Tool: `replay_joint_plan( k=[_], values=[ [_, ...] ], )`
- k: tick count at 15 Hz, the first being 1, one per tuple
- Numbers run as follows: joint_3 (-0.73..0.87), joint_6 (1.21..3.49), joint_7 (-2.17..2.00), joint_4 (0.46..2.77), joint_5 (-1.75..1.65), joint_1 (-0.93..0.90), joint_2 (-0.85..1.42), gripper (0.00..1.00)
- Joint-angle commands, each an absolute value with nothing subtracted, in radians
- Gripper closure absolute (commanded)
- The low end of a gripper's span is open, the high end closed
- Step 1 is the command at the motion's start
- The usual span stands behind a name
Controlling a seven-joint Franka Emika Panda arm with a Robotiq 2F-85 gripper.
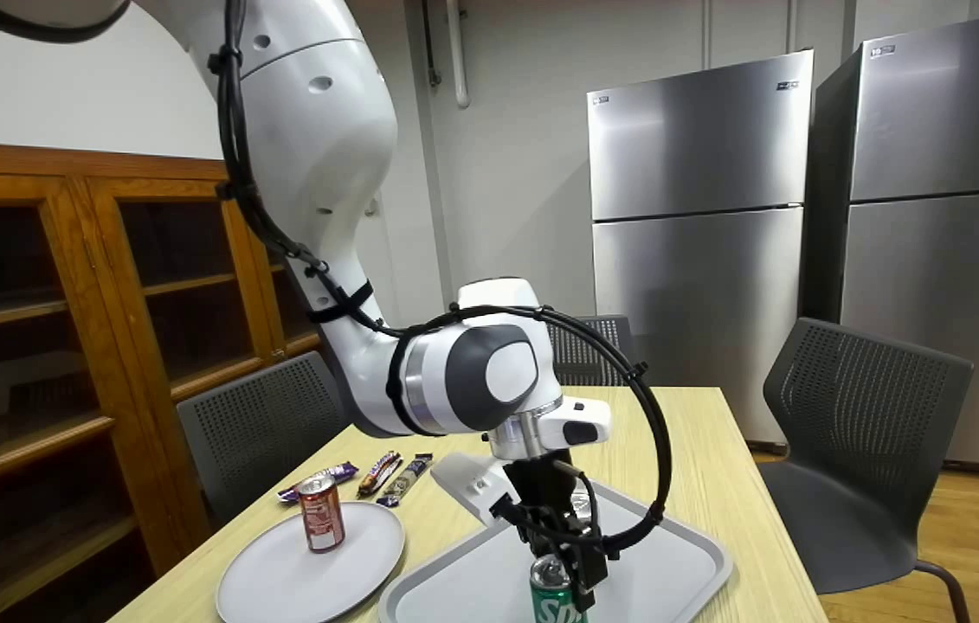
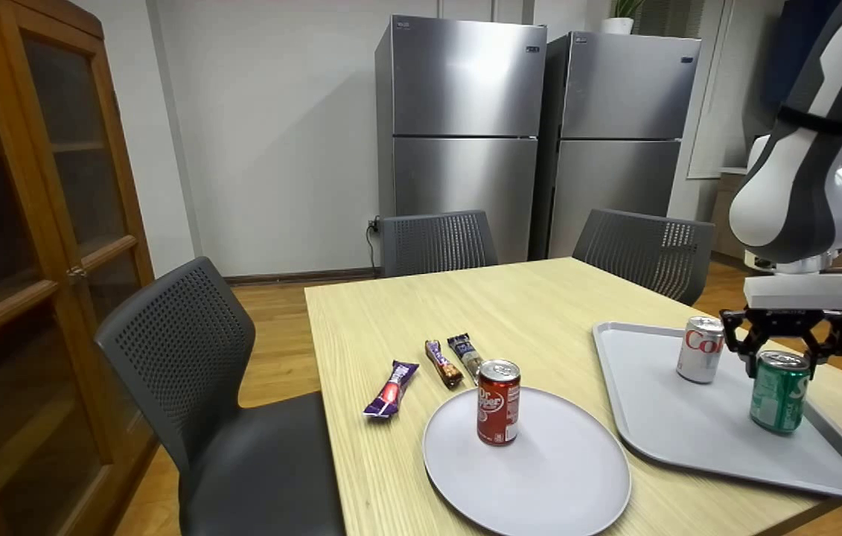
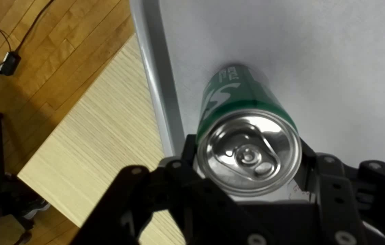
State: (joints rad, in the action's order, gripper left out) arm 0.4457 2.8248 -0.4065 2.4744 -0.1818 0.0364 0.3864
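One silver can (image 2: 699,351) stands near the tool (image 2: 781,366) gripping a green can (image 2: 779,402), while a plate (image 2: 562,476) bears a red can (image 2: 498,403).

The green can (image 2: 779,394) is white-lettered, the claw (image 2: 783,365) black.

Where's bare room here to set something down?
Free: pale wooden tabletop between three shiny wrapped bars and its far edge; the round grey plate beside its red metal can. Crowded: grey rectangular tray around the green metal can between black jaws, near a silver metal can.

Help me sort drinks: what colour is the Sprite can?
The Sprite can is green, silver-topped; clearest in the wrist view.
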Motion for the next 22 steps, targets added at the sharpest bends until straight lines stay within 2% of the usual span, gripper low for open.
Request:
replay_joint_plan(
  k=[1,12,22],
  values=[
    [0.469,2.816,-0.42,2.495,-0.19,-0.003,0.328,0.61],
    [0.447,2.817,-0.485,2.538,-0.277,-0.113,0.191,0.61],
    [0.295,2.79,-0.592,2.542,-0.334,-0.176,0.141,0.61]
  ],
)
